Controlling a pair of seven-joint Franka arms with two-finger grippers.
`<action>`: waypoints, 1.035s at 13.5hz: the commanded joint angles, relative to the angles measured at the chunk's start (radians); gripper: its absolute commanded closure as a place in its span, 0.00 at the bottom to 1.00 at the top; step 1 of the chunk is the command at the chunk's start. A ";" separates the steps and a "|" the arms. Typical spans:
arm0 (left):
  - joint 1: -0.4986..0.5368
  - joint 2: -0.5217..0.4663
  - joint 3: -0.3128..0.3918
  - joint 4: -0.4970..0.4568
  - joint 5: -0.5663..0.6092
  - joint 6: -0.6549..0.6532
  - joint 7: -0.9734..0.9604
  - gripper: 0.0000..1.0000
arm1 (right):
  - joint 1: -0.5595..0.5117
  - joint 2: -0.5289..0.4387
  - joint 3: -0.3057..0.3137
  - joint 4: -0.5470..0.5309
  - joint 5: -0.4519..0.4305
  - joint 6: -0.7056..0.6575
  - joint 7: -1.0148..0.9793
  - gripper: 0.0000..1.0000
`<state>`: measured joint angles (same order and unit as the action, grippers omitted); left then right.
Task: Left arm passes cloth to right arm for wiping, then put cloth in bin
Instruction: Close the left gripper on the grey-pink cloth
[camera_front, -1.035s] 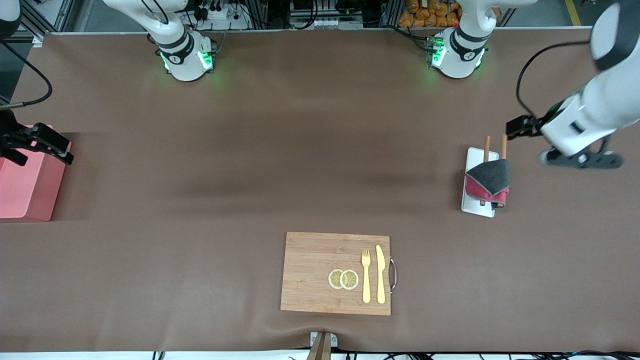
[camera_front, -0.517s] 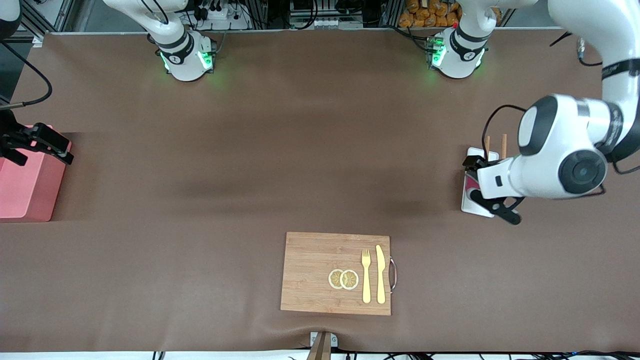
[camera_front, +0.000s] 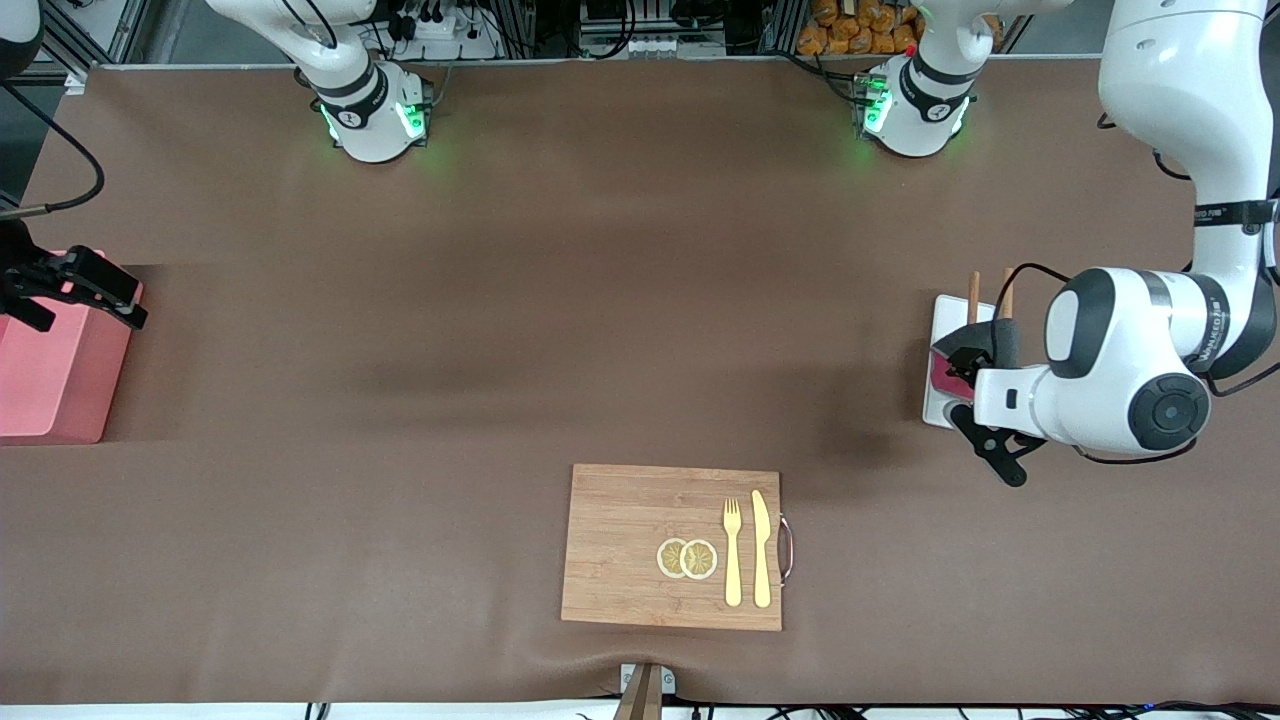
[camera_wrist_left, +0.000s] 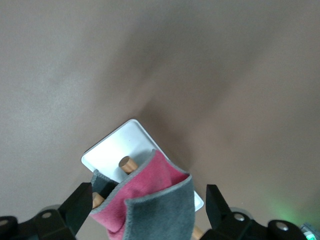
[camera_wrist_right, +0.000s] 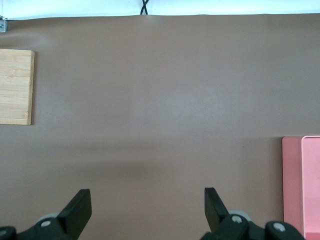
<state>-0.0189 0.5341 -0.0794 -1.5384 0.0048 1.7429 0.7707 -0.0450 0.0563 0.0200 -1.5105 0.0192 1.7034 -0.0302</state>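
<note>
The cloth (camera_front: 942, 377), dark grey on one face and crimson-pink on the other, lies folded on a white tray (camera_front: 946, 312) toward the left arm's end of the table. My left gripper (camera_front: 968, 372) is right above it. In the left wrist view the gripper (camera_wrist_left: 148, 206) is open, with one black finger on each side of the cloth (camera_wrist_left: 155, 200), not closed on it. My right gripper (camera_front: 75, 285) waits over the salmon-pink bin (camera_front: 50, 385) at the right arm's end. It is open and empty in the right wrist view (camera_wrist_right: 147, 206), where the bin's rim (camera_wrist_right: 300, 175) shows.
Wooden chopsticks (camera_front: 972, 288) lie on the tray under the cloth; some ends show in the left wrist view (camera_wrist_left: 127, 163). A wooden cutting board (camera_front: 630, 540) with lemon slices, a fork and a knife lies nearer to the front camera at mid-table.
My left arm has swung in from the table's end and come down over the cloth, so its open fingers now straddle it. The right arm has not moved.
</note>
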 joint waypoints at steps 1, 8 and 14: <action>0.008 0.026 -0.002 0.024 -0.008 0.000 0.024 0.00 | -0.010 0.008 0.008 0.021 0.004 -0.015 0.006 0.00; 0.025 0.037 -0.003 -0.014 -0.019 0.010 0.025 0.00 | -0.010 0.008 0.008 0.021 0.002 -0.015 -0.010 0.00; 0.027 0.032 -0.005 -0.040 -0.020 0.004 0.019 0.00 | -0.010 0.008 0.008 0.020 0.015 -0.011 -0.004 0.00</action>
<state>0.0009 0.5722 -0.0805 -1.5615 0.0039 1.7479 0.7784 -0.0450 0.0563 0.0205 -1.5105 0.0195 1.7031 -0.0314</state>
